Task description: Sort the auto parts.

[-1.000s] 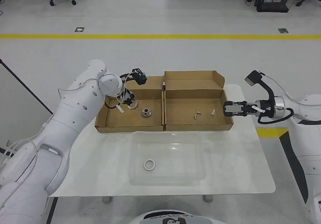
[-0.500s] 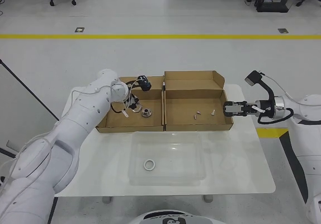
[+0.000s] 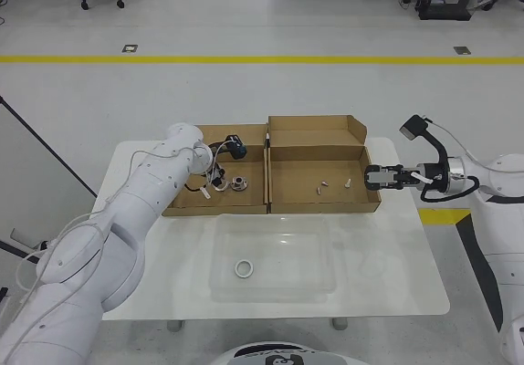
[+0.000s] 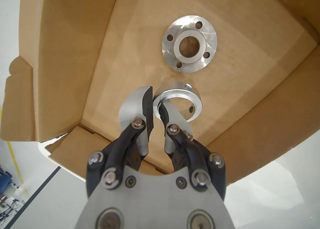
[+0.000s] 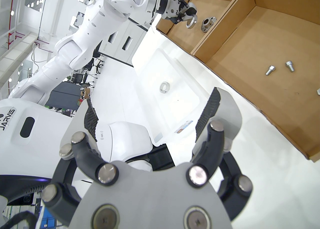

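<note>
The left gripper (image 4: pixel 155 104) is pinching a collar (image 4: pixel 180 93) just beside the flange (image 4: pixel 211 39), the right gripper (image 5: pixel 152 101) hanging spread well away.

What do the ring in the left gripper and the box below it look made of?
The ring: probably machined metal, perhaps aluminium; bright silvery satin sheen, threaded side hole. The box: matte brown cardboard, judging by its folded flaps and creased walls.

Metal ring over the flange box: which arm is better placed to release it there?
Left: the left tool grips the ring above that box; the right tool sits open beside the other box.
</note>
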You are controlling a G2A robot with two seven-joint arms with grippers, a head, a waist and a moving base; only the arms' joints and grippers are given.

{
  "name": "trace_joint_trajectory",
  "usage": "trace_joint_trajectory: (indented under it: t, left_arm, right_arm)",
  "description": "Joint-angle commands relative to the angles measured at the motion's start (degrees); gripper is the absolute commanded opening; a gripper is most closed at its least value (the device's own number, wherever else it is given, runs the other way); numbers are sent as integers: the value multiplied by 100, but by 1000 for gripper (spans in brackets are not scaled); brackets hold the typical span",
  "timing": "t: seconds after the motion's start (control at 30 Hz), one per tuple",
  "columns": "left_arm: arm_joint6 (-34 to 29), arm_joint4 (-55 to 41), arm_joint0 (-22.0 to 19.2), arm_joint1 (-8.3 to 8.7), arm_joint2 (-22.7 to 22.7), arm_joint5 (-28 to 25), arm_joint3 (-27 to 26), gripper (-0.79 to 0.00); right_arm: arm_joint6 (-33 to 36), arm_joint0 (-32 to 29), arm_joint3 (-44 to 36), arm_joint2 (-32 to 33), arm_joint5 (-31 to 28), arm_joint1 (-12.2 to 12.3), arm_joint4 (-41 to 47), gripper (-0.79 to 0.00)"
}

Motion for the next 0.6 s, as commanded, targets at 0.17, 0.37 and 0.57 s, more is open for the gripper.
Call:
trace_joint_trajectory:
  t: [0.17,0.37,0.57]
  left_arm:
    - [158,47,-80,-159,67,-44,326,-643]
    - [263,86,-134,-270,99,-67,546,-154]
    - [353,82,-202,-351,93,-114,749,0]
  right_arm:
    - [0,0,-1,0,0,0,0,0]
    - [0,0,-1,0,0,0,0,0]
    - [0,0,-1,0,0,0,0,0]
